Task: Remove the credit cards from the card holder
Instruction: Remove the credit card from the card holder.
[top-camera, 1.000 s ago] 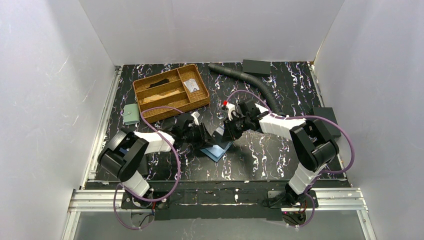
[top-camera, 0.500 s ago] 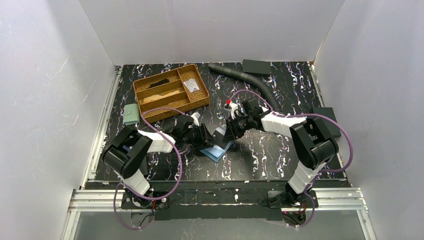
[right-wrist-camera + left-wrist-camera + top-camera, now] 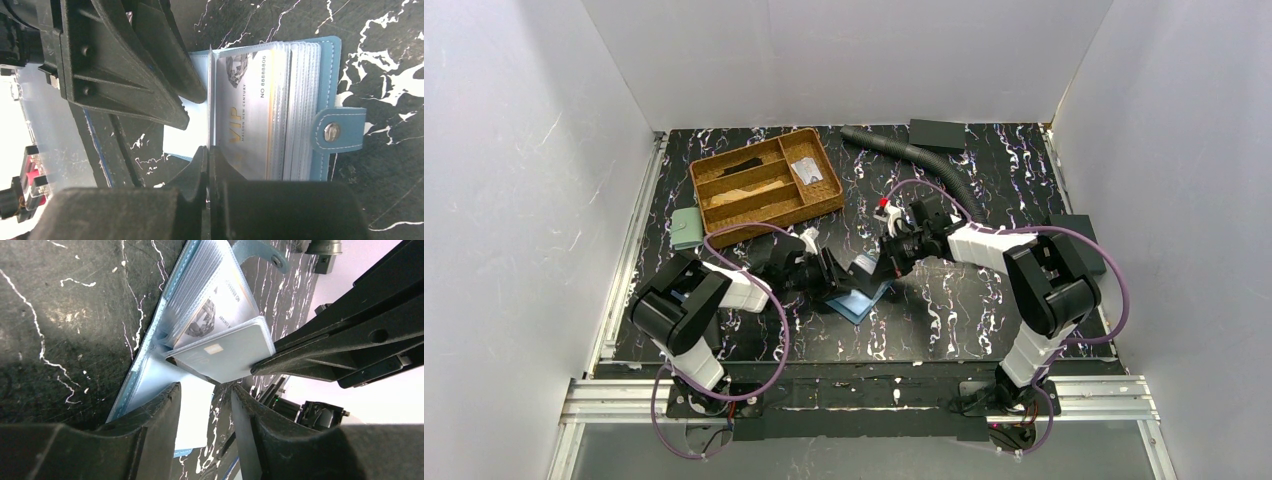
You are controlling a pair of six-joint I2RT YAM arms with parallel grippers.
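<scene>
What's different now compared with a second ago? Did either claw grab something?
The right gripper closed, pinching the edge of the pale card sticking out of the card holder. The left gripper shifted only slightly, jaws apart. Card holder and wicker tray stayed put.

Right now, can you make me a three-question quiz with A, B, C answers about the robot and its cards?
1. Where is the card holder? A in a drawer; B on the floor; C on the table, in the middle.
2. What colour is its cover? A blue; B red; C yellow.
3. What is the right gripper doing? A standing wide open; B shut on a card; C shut on a spoon.

Answers: 1 C, it lies open on the table in front of both arms. 2 A, its cover and snap tab are blue. 3 B, its fingers pinch the pale card by one edge.
</scene>
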